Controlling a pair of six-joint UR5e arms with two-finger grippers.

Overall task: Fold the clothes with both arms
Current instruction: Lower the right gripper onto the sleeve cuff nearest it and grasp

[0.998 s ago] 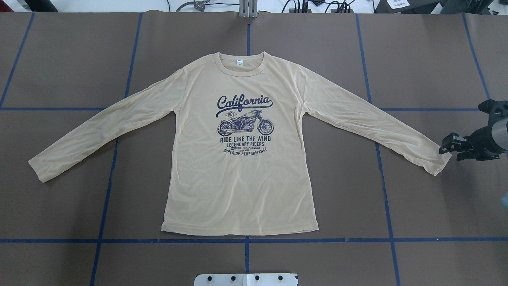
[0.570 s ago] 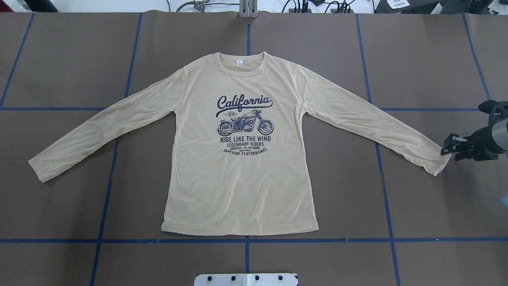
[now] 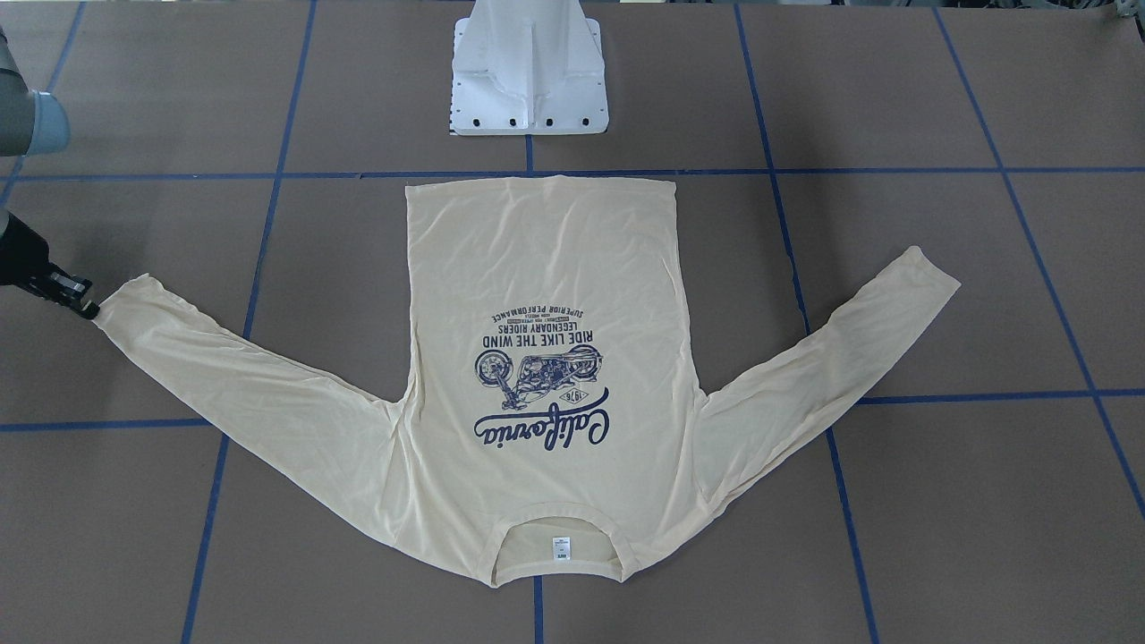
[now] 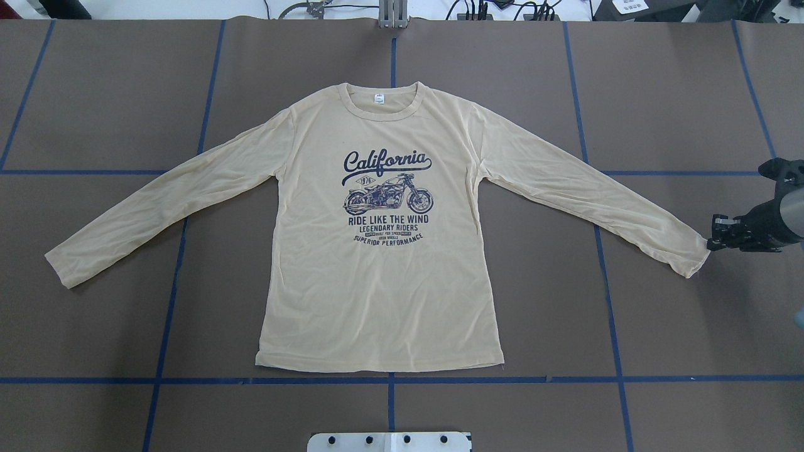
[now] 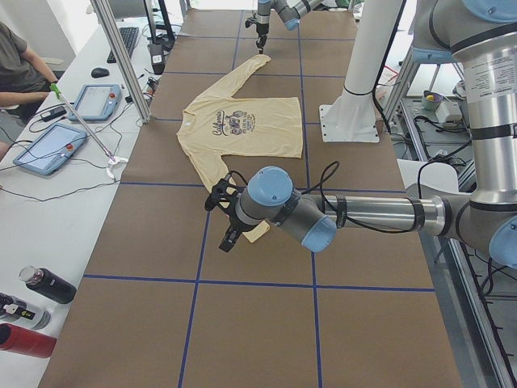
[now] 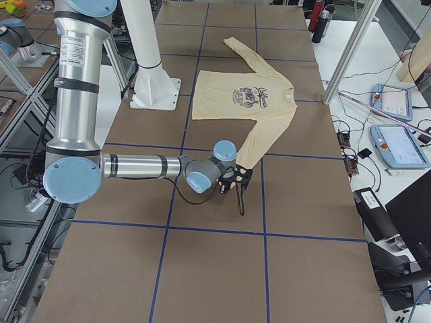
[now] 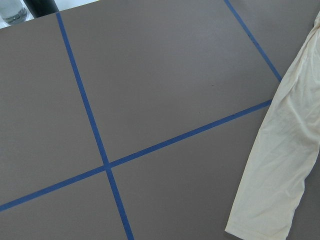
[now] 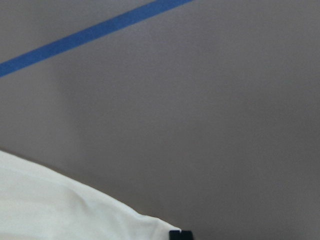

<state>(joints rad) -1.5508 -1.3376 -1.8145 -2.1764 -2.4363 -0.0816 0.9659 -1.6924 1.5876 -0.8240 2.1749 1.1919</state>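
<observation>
T-shirt (image 4: 377, 289) spread flat, print-up. Right gripper (image 4: 713, 240) touching one cuff, grip unreadable; left gripper (image 5: 227, 239) in side view only, likewise unreadable.

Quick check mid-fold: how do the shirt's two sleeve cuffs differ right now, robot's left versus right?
The right cuff has the right gripper at its tip; the left cuff lies with no gripper on it in the overhead view. The right wrist view shows the right cuff close up; the left wrist view shows the left cuff from farther off. Both lie flat on the table, sleeves spread out, unfolded.
</observation>
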